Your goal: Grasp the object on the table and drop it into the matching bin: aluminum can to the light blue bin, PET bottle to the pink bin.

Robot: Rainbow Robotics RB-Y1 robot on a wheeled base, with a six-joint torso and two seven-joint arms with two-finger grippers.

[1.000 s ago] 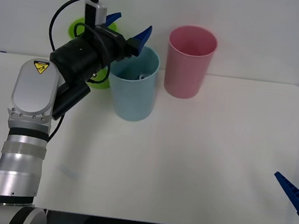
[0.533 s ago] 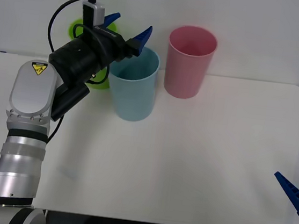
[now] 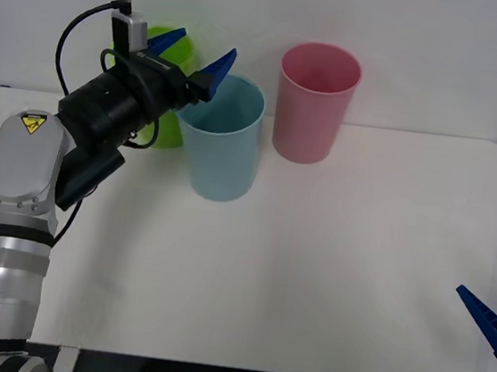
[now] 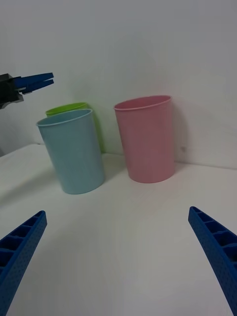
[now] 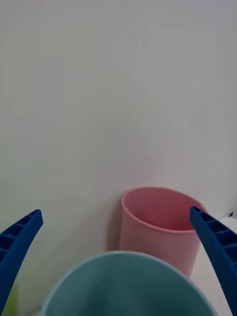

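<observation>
- Aluminum can: judging by the empty left fingers by the bin's rim, it most likely already lies inside the light blue bin [image 3: 226, 148]. The bin's wall hides the bottom, so its look and long axis cannot be told.
- Right gripper [image 3: 481, 272]: parked at the counter's [image 3: 310, 274] 4 o'clock edge, nearest the robot. Its fingers are spread wide and hold nothing, well apart from every bin.
- Left gripper [image 3: 210, 42]: raised at the counter's 11 o'clock and far the nearer arm. Its fingers are spread wide with nothing between them, the tips just above and beside the light blue bin's rim. The bin's mouth lies toward 4 o'clock from them.
- Light blue bin: upright near 11 o'clock on the counter; this is the bin that matches a can.
- Pink bin [image 3: 316, 104]: upright just beside it toward 2 o'clock, slightly farther back, not touching.
- Lime green bin [image 3: 173, 124]: behind the left arm, toward 10 o'clock of the blue one, partly hidden.
- Coming move, as I judge it: the drop looks done, so the left arm need only withdraw without knocking the rim.
</observation>
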